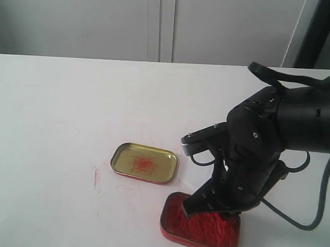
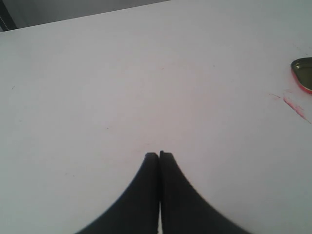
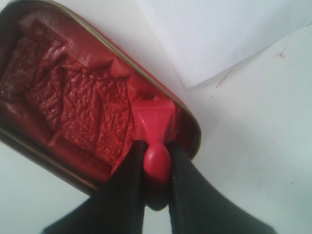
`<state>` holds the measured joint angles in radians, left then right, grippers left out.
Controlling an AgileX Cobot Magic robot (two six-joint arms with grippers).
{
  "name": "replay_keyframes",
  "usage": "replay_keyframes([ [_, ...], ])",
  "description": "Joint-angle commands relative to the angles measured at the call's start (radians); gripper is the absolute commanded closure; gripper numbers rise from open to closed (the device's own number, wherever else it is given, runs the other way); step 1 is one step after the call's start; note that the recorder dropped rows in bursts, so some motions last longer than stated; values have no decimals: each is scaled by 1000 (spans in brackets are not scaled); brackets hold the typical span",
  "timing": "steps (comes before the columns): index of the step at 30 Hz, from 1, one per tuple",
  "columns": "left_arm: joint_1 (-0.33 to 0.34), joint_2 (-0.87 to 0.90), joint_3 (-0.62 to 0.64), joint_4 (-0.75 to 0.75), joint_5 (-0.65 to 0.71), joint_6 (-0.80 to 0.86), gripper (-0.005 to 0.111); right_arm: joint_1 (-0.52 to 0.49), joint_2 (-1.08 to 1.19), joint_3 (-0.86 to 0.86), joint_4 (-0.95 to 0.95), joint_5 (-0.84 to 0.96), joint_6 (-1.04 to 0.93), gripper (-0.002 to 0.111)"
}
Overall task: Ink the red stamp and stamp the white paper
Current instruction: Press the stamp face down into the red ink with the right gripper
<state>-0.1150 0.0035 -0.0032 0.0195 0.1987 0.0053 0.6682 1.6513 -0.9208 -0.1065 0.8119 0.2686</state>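
Jaws around knob of red stamp [image 3: 155, 134]

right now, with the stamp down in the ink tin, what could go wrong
1. The right hand pinches the red stamp only by its narrow handle, so sticky paste might twist or pull it loose on lifting.
2. The stamp sits close to the ink tin's rim; it may catch it and drag the tin.
3. The paste looks thick and lumpy; too much could blotch the white paper.
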Motion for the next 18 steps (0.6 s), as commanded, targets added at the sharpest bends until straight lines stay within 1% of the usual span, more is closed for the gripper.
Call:
replay_keyframes([
  [1, 2, -3, 3, -3, -4, 3, 107, -11, 14, 5, -6, -20, 3, 108],
  [11, 2, -3, 3, -3, -4, 3, 107, -11, 98, 5, -4, -24, 3, 108],
  [18, 2, -3, 3, -3, -4, 3, 107, -11, 121, 67, -2, -56, 3, 108],
])
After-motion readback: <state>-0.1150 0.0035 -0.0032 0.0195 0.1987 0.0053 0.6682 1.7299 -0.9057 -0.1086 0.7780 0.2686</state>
